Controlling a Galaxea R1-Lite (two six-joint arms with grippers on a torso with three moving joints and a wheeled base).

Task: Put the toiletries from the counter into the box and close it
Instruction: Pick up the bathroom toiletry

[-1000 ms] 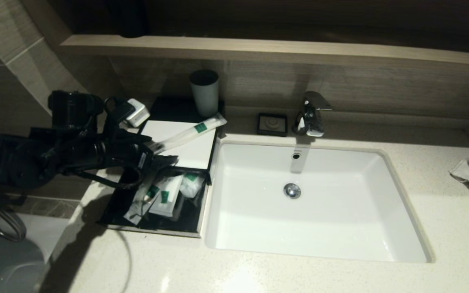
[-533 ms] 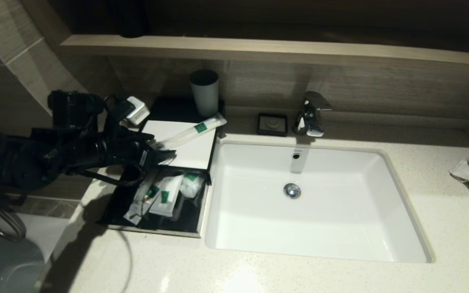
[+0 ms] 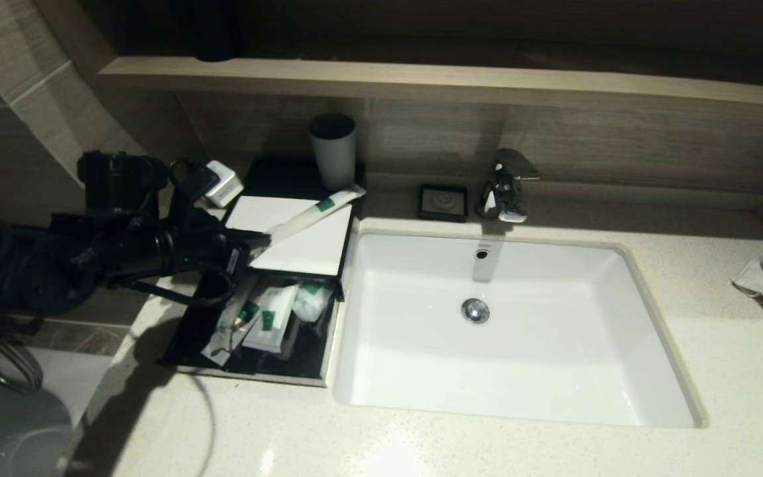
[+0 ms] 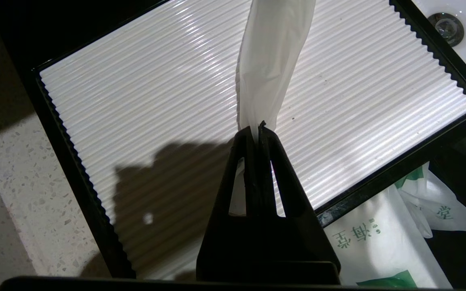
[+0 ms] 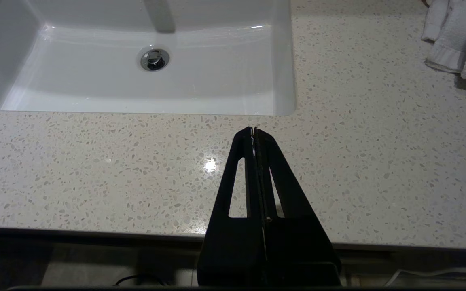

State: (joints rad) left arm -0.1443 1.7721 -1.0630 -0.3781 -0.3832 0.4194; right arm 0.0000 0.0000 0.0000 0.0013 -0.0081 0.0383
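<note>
Pinching one end of a long slim packet [image 4: 271, 60], the left gripper [image 4: 258, 127] is seen in its wrist view with jaws clamped tight; only the head view shows the packet's far end reaching beside the grey cup [image 3: 332, 151]. Beneath the gripper lies the box's [image 3: 292, 233] ribbed white top panel, and just nearer the robot the open drawer [image 3: 259, 324] holds more packets. The right gripper [image 5: 255, 130] is closed on nothing above the counter [image 5: 338, 161] beside the basin [image 5: 136, 81].
</note>
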